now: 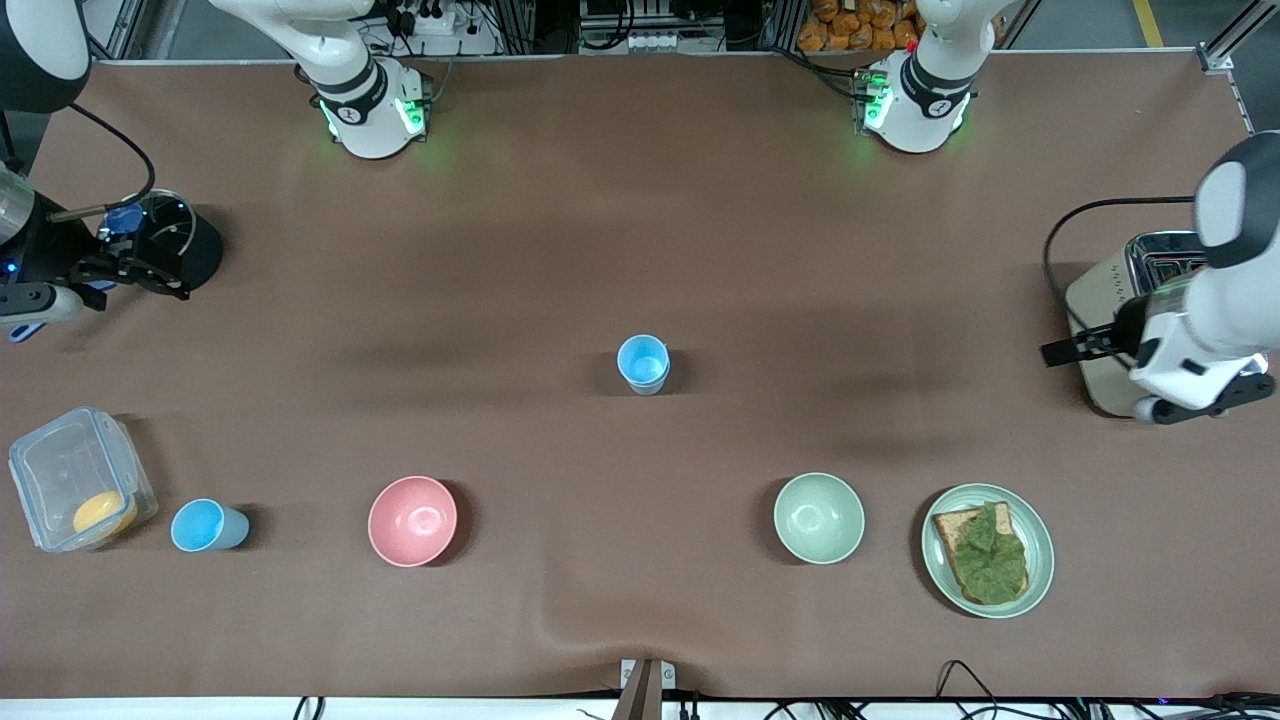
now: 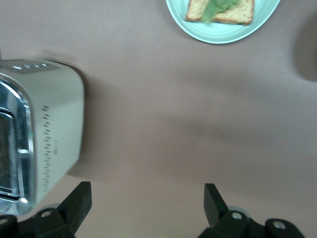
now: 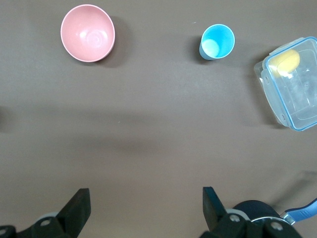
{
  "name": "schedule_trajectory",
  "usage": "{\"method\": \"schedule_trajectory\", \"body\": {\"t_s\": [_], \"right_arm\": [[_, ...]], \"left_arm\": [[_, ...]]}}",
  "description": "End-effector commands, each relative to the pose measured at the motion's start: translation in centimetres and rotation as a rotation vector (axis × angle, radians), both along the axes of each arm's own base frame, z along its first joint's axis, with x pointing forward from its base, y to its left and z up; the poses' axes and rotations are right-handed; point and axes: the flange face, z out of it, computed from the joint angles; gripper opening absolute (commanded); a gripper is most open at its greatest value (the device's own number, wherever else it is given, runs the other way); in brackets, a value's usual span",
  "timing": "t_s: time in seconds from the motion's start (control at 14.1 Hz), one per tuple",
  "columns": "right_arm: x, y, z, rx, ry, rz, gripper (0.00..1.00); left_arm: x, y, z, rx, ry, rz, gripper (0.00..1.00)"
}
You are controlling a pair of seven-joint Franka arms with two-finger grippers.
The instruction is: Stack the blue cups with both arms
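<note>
Lowest on the brown table (image 1: 600, 230) runs a row: clear container (image 1: 80, 478), one blue cup (image 1: 205, 525), pink bowl (image 1: 412, 520), pale green bowl (image 1: 819, 517) and a plate (image 1: 1040, 560) of toast. Mid-table stands the other blue cup (image 1: 642, 363), seemingly two nested. Released, the left gripper (image 2: 143, 208) hangs beside the toaster (image 1: 1110, 300); the right gripper (image 3: 143, 210), likewise spread, hovers by a black pot (image 1: 180, 240). Cabling and shelving line the room's edge at the arms' bases
</note>
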Motion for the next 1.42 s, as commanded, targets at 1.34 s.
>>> {"method": "schedule_trajectory", "body": {"t_s": [1.34], "right_arm": [[0.3, -0.5, 0.4, 0.012, 0.002, -0.014, 1.0]], "left_arm": [[-7.8, -1.6, 0.5, -0.021, 0.073, -0.22, 1.0]]}}
